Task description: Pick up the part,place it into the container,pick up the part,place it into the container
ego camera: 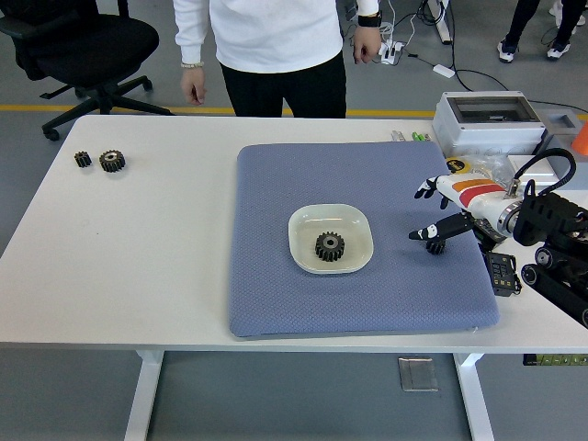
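Observation:
A large black gear [330, 245] lies in the white bowl [307, 223] at the middle of the blue-grey mat [276, 294]. A small black gear [435, 244] lies on the mat to the bowl's right. My right hand [434, 209] hovers just above and beside this small gear, fingers spread and holding nothing; its thumb tip is next to the gear. Two more gears, a small one [83, 159] and a larger one [112, 161], lie at the table's far left. My left arm is not in view.
A person [266, 46] stands at the far side, hands hanging by their sides. A grey box [487, 122], bagged parts [491, 175] and small black devices [503, 272] crowd the right edge. An office chair [87, 46] stands at the back left.

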Robot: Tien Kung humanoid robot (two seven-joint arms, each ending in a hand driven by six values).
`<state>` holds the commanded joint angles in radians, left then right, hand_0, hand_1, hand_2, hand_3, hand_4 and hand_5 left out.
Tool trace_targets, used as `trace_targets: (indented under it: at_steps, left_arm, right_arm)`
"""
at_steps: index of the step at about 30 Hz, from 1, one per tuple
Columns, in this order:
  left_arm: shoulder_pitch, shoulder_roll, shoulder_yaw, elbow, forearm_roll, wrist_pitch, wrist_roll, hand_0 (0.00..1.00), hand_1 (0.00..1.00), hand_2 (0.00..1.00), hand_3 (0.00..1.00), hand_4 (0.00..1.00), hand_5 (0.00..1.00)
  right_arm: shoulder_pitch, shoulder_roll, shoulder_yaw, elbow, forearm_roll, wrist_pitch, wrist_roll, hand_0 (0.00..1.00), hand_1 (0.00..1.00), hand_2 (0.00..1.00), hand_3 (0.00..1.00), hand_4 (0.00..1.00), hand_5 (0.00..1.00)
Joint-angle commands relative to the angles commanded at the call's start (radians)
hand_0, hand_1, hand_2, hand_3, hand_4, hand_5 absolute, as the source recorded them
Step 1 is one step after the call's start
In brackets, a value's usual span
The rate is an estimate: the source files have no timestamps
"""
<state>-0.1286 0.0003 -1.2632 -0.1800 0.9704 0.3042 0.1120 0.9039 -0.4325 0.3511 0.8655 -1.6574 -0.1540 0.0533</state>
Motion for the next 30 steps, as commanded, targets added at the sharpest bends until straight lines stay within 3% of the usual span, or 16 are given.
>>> trace_targets:
  at_steps: [9,10,20,21,22,27,28,30]
  left_arm:
    - [0.0,0.0,0.007,0.0,-0.007,0.0,0.002,0.636,0.6,0.702,0.576,0.69,0.592]
    - [0.0,0.0,0.008,0.0,-0.008,0.0,0.002,0.639,0.607,0.704,0.575,0.69,0.592]
    - [-0.002,0.0,0.024,0.0,-0.019,-0.003,0.009,0.641,0.609,0.705,0.575,0.69,0.592]
    - [-0.002,0.0,0.024,0.0,-0.02,-0.003,0.009,0.641,0.609,0.705,0.575,0.69,0.592]
    - [-0.002,0.0,0.025,0.0,-0.022,-0.003,0.009,0.644,0.616,0.709,0.576,0.69,0.593]
    - [-0.002,0.0,0.03,0.0,-0.026,-0.005,0.01,0.644,0.616,0.709,0.576,0.69,0.593]
    - [-0.002,0.0,0.032,0.0,-0.027,-0.005,0.01,0.643,0.616,0.709,0.577,0.69,0.594]
    - [-0.002,0.0,0.035,0.0,-0.03,-0.006,0.011,0.643,0.616,0.709,0.577,0.69,0.594]
  right_arm:
    - [-0.028,-0.002,-0.006,-0.047,-0.01,-0.016,0.012,0.257,0.493,0.69,0.697,0.998,0.524]
    - [-0.03,-0.002,-0.006,-0.051,-0.009,-0.017,0.013,0.256,0.485,0.669,0.646,0.985,0.515]
    - [-0.054,0.036,-0.029,-0.144,0.033,-0.046,0.034,0.252,0.481,0.658,0.634,0.975,0.509]
    - [-0.054,0.037,-0.029,-0.146,0.034,-0.047,0.034,0.252,0.481,0.658,0.634,0.975,0.509]
    - [-0.057,0.039,-0.031,-0.152,0.035,-0.05,0.034,0.246,0.468,0.633,0.573,0.95,0.5]
    - [-0.061,0.041,-0.038,-0.158,0.044,-0.063,0.042,0.246,0.468,0.633,0.573,0.95,0.5]
    - [-0.062,0.042,-0.038,-0.16,0.047,-0.065,0.045,0.233,0.446,0.551,0.52,0.922,0.497]
    - [-0.064,0.046,-0.039,-0.166,0.053,-0.071,0.049,0.233,0.446,0.551,0.52,0.922,0.497]
